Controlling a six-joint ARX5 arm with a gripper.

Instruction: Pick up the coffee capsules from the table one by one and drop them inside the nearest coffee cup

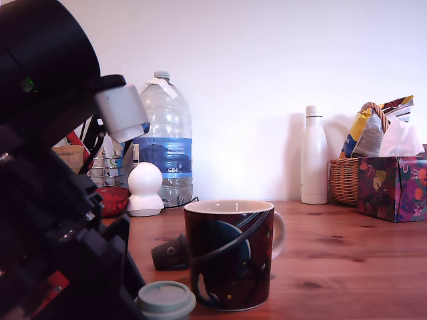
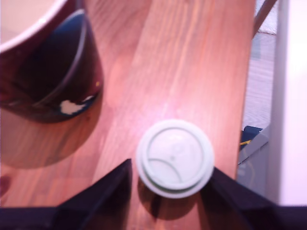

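wrist view: we have the gripper [image 2: 173, 182] partly open, its two dark fingers either side of the mint-green capsule [image 2: 174, 158], which stands on the tabletop [image 2: 192, 62] close beside the coffee cup [image 2: 45, 72]. to grip well we should settle lower so the fingers close below the flange, keep centred, then squeeze gently; contact is probably not made yet, though blur hides it. the capsule is pale, round, with a stepped rim and a faint arc on its top. in the exterior view a dark grey capsule [image 1: 170, 253] lies tipped behind the cup's left side.
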